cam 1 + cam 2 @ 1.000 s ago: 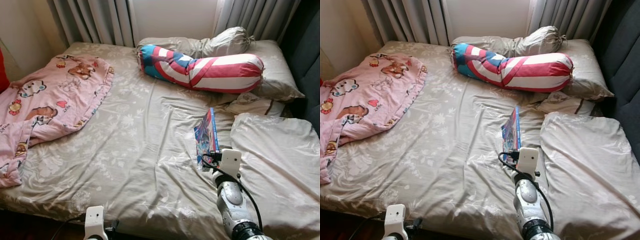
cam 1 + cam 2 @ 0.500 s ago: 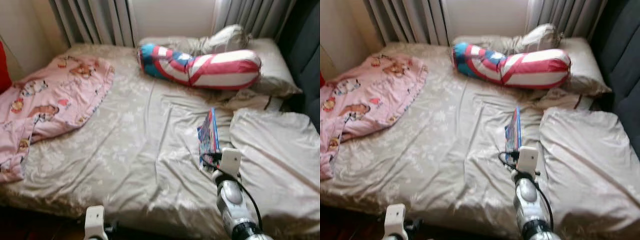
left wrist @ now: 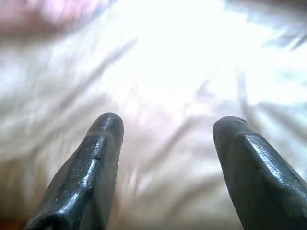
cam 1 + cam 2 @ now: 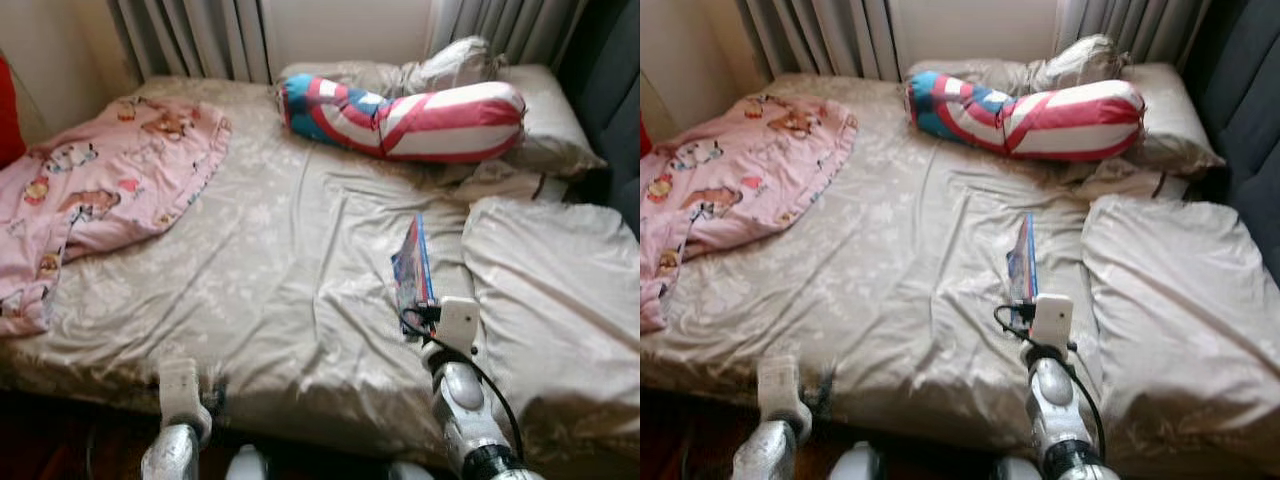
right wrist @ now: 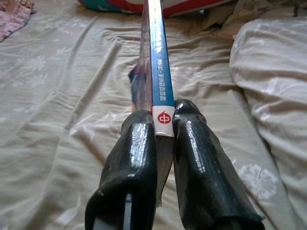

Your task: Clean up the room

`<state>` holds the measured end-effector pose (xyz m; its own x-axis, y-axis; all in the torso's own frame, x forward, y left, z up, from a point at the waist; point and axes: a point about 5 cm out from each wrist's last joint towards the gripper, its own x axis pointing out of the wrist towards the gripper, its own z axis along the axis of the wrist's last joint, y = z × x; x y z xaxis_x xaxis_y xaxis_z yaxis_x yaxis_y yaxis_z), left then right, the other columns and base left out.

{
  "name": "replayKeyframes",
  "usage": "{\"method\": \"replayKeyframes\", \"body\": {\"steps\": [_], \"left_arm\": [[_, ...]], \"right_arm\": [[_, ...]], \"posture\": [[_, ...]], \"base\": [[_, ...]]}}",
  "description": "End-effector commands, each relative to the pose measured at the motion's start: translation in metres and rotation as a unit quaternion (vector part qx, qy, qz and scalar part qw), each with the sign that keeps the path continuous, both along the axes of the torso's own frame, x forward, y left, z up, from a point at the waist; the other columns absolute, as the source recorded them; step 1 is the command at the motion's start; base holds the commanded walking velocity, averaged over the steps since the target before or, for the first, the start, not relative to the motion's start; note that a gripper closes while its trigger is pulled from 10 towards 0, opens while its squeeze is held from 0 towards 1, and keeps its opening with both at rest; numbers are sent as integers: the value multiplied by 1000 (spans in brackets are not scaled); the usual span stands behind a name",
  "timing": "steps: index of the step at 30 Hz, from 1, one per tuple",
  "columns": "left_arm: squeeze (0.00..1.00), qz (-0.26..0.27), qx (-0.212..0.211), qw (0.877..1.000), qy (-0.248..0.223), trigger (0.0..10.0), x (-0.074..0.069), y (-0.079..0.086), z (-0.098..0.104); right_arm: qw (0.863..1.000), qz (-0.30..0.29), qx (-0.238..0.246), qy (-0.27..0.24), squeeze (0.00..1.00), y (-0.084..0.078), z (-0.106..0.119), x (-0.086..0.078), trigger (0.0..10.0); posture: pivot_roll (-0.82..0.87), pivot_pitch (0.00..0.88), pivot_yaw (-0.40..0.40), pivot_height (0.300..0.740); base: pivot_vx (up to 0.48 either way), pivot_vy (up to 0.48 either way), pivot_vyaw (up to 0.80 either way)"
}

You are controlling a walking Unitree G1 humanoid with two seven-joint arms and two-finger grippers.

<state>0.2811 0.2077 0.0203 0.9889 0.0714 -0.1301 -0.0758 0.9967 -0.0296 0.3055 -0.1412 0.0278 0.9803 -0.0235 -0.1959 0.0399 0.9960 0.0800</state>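
Up comes the left claw [image 3: 165,139] at the bed's [image 4: 280,290] near edge, fingers apart; right claw [image 5: 163,127] stays clamped on the book [image 5: 156,62], upright above the bed.

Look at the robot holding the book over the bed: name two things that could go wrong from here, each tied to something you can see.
1. The right gripper pinches the book only at one end of its spine, so the thin book may sag, twist or slip out.
2. The left gripper hangs open well above the rumpled sheet; its fingers might snag the fabric if the robot lowers it.
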Motion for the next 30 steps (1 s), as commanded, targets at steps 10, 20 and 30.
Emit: {"method": "replayKeyframes", "body": {"steps": [10,20,30], "left_arm": [[0,-26,-4,1000,15,10000,-18,-5,-14],[0,-42,-3,999,-7,10000,-11,-7,-5],[0,-52,8,999,-10,10000,-11,-5,-2]], "right_arm": [[1000,-7,12,4,0,-9,6,8,10000],[1000,-25,10,2,0,-11,6,8,10000],[999,16,20,26,0,-5,8,16,10000]], "posture": [[120,63,-4,652],[122,74,-1,622],[139,95,9,622]], "base": [[0,0,0],[0,0,0],[0,0,0]]}}
